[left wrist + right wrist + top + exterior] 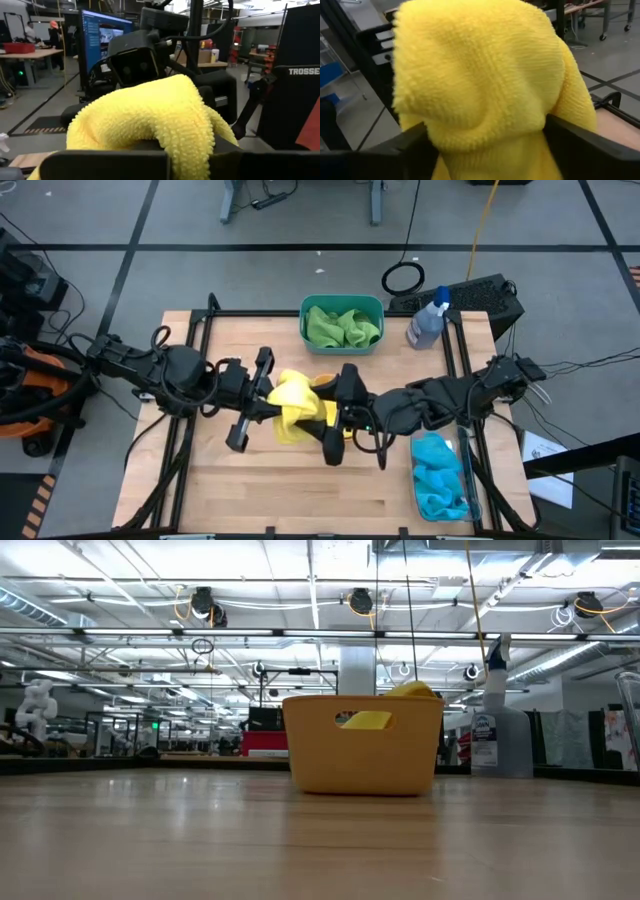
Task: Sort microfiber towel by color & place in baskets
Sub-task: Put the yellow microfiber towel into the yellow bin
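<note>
Two dark arms are meeting over the middle of the wooden tabletop [250,490], the left gripper clamped on yellow microfiber and the right one closing around it. The left gripper [262,402] is reaching in from the left and the right gripper [335,415] from the right, with the yellow towel [295,405] bunched between them, touching both. In the left wrist view the yellow towel [150,117] is draping over that gripper's dark finger, its loose end hanging downward; in the right wrist view the same yellow cloth [480,85] is sitting between the two open dark fingers and bulging up above them. Seen from above, the cloth's long axis is running roughly from far to near, between the two grippers, with a tail trailing toward the near edge.

The orange basket [362,745] is sitting directly beneath the two grippers, a second yellow cloth showing above its rim in the low view. Beyond the grippers, toward the far edge, the teal basket [341,305] is holding the green towels [340,327]. Beside the right arm, near the front right corner, the clear basket [470,500] is holding the blue towels [438,475]. A spray bottle [428,320] is standing just right of the teal basket.
</note>
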You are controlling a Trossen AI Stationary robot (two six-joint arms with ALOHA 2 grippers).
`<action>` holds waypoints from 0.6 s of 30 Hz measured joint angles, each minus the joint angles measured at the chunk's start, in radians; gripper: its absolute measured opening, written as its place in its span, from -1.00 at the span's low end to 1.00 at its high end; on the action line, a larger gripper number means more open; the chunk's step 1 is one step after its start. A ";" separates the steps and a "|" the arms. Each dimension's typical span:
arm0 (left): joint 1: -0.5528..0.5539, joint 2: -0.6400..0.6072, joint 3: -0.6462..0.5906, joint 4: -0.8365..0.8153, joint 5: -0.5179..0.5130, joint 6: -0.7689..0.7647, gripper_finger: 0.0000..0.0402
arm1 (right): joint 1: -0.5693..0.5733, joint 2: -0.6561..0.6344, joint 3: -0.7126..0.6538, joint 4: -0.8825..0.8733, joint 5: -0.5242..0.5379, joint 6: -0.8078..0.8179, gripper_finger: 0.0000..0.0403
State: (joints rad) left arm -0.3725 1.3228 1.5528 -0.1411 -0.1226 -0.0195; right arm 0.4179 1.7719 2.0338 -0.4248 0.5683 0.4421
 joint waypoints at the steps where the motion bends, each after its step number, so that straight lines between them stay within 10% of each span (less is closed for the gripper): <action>1: 0.000 0.000 0.000 0.001 0.000 -0.001 -0.92 | 0.000 0.000 0.004 -0.001 0.000 0.001 0.52; 11: -0.001 0.000 0.000 -0.009 -0.023 -0.278 -0.88 | 0.001 0.001 0.038 -0.037 -0.038 -0.009 -0.88; 18: -0.016 -0.006 0.000 -0.101 -0.025 -0.403 -0.57 | 0.009 -0.048 0.037 -0.148 -0.044 0.051 -0.90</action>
State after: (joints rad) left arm -0.3883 1.3168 1.5524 -0.2426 -0.1476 -0.4224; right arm 0.4271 1.7239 2.0712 -0.5732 0.5243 0.4929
